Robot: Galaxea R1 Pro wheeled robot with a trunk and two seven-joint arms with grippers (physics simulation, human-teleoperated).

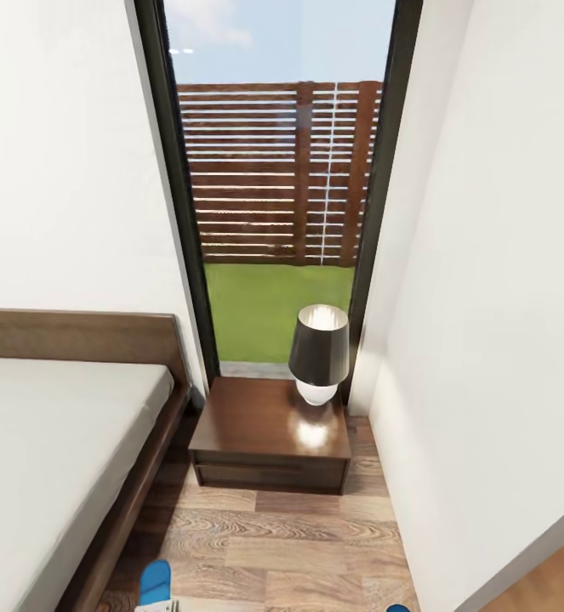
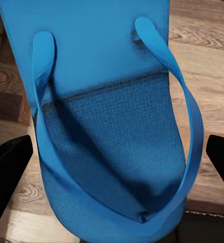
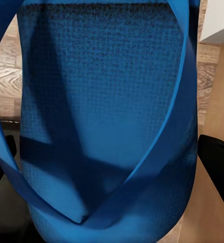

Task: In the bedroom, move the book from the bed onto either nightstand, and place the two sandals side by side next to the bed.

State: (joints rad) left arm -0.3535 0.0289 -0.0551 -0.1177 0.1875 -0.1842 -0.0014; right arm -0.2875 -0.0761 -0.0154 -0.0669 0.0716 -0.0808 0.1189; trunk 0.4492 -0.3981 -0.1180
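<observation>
In the head view, the bed (image 1: 56, 442) is seen at the left, its grey mattress running toward the near edge, and a nightstand (image 1: 269, 433) stands far ahead, just right of the bed, under the tall window (image 1: 282, 187). A dark-shaded lamp (image 1: 319, 350) is set on its far right corner; the book is not made out on the mattress part shown. At the near edge, the tip of one blue sandal (image 1: 155, 583) is seen beside the bed frame, and a sliver of the second sandal (image 1: 399, 608) at the right.

In the left wrist view, a sandal (image 2: 107, 126) is carried strap-up above the plank floor (image 2: 208, 55), between the dark fingers (image 2: 8, 174) of the left gripper (image 2: 117, 172) (whether these press it cannot be told).

In the right wrist view, the other sandal (image 3: 102, 121) lies close before the camera, with a dark finger (image 3: 218, 167) of the right gripper (image 3: 107, 172) on each side of it; the grip cannot be judged.

The sandal step appears to be in hand. Next, both sandals would need lowering onto the floor beside the bed, parallel and close together.
</observation>
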